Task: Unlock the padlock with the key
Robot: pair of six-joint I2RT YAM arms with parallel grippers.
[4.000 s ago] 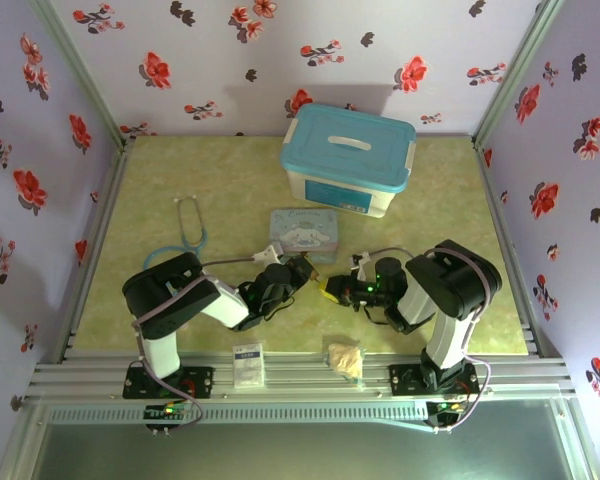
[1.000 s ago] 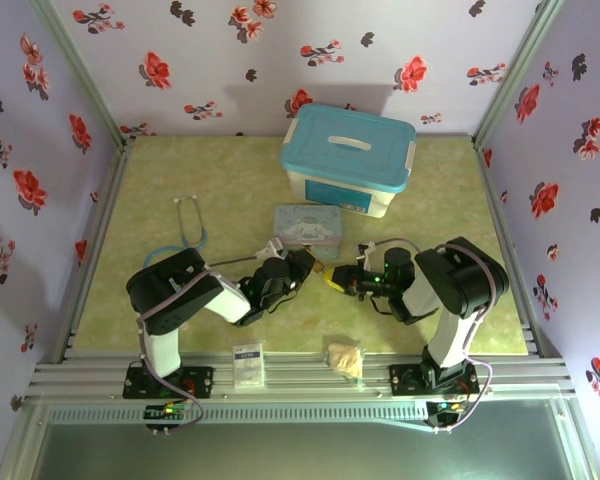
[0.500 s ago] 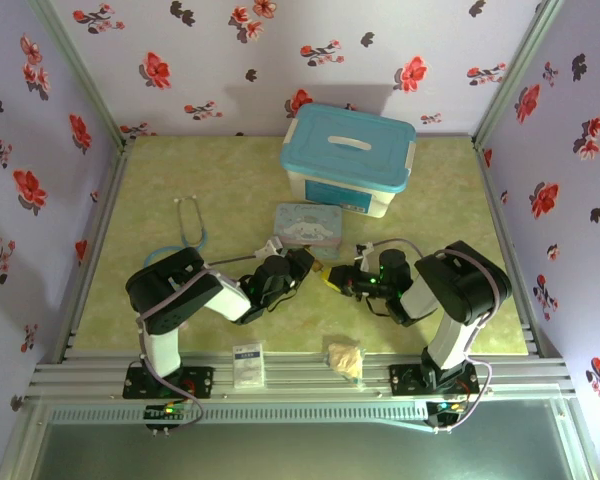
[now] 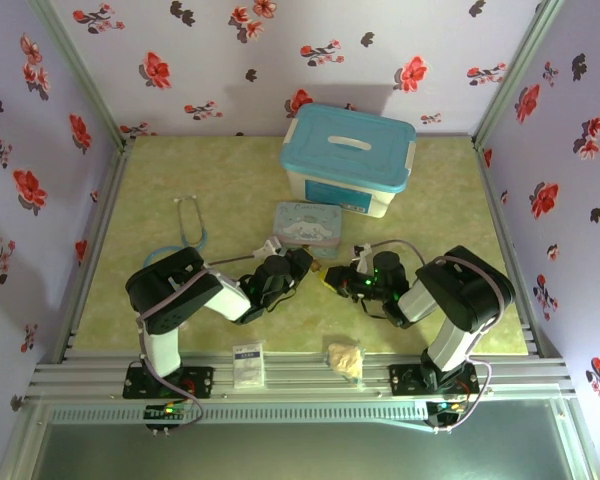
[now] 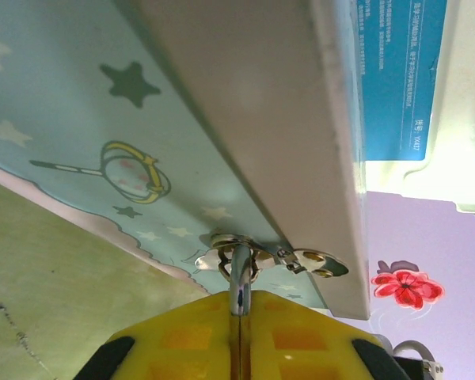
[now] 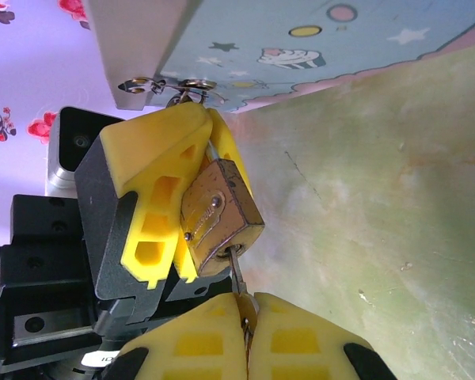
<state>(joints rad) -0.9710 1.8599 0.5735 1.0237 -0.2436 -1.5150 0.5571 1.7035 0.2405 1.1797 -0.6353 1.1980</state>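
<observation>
Both my grippers meet tip to tip over the table [image 6: 380, 198], just in front of the cartoon tin [image 4: 305, 224]. My left gripper [image 5: 239, 307] is pressed closed with only a slight gap between the pads. A silver shackle [image 5: 239, 279] comes straight out of the seam, and small rings [image 5: 229, 261] hang at its far end. In the right wrist view, the padlock [image 6: 220, 218] sits against the side of the left fingers [image 6: 170, 170], raised off the table. Its brass body is tilted and its underside is turned toward my right gripper [image 6: 245, 317]. The right gripper is also closed and pinches the key [image 6: 236, 273] by its head. Only the thin blade is visible, and it runs up from my fingertips to the bottom face of the padlock. The blade meets the body there, but I cannot tell how deep it sits in the keyway. The key's long axis lies nearly in line with the padlock's own, from keyway toward shackle, and it points away from the right fingertips toward the left ones. The right arm carries the key, so I judge that the turn falls to its wrist, a roll about that blade axis. The left should only brace. Any sideways lean could bend the blade or twist the padlock in the left's grip.
</observation>
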